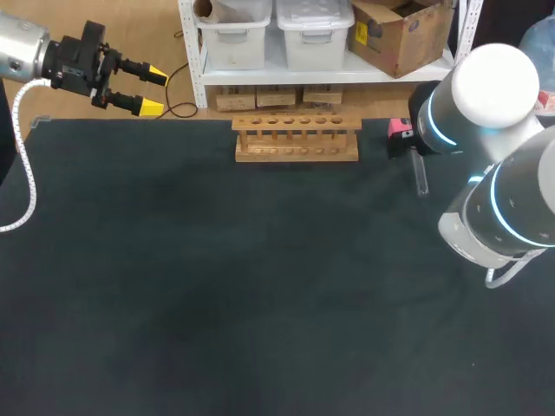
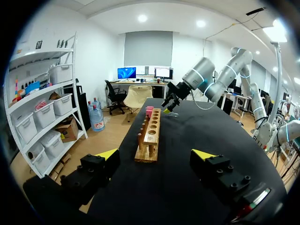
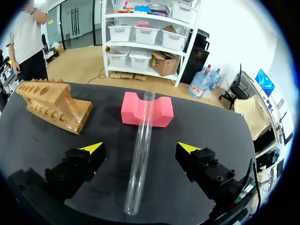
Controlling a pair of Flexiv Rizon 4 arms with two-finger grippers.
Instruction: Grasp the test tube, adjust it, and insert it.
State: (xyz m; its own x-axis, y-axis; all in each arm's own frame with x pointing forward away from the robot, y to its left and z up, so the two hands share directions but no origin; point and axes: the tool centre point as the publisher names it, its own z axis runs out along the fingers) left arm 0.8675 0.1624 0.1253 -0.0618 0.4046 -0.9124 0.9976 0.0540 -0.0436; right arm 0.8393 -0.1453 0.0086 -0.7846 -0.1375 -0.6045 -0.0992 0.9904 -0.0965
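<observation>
The tube (image 3: 136, 183) is lying on the surface (image 1: 217, 286), one end resting on a pink block (image 3: 159, 112); the right tool (image 3: 140, 148) is gaping wide astride it, touching nothing; the left tool (image 1: 153, 91) is hanging wide by the far left corner, well apart from the rack (image 1: 297, 139).

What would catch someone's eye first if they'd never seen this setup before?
Probably the clear test tube, lying on the black table with its open end propped on a pink foam block, right inside the open right gripper. After that, the wooden test tube rack at the table's far edge, its holes empty, and the left gripper, open, over the far left corner.
</observation>
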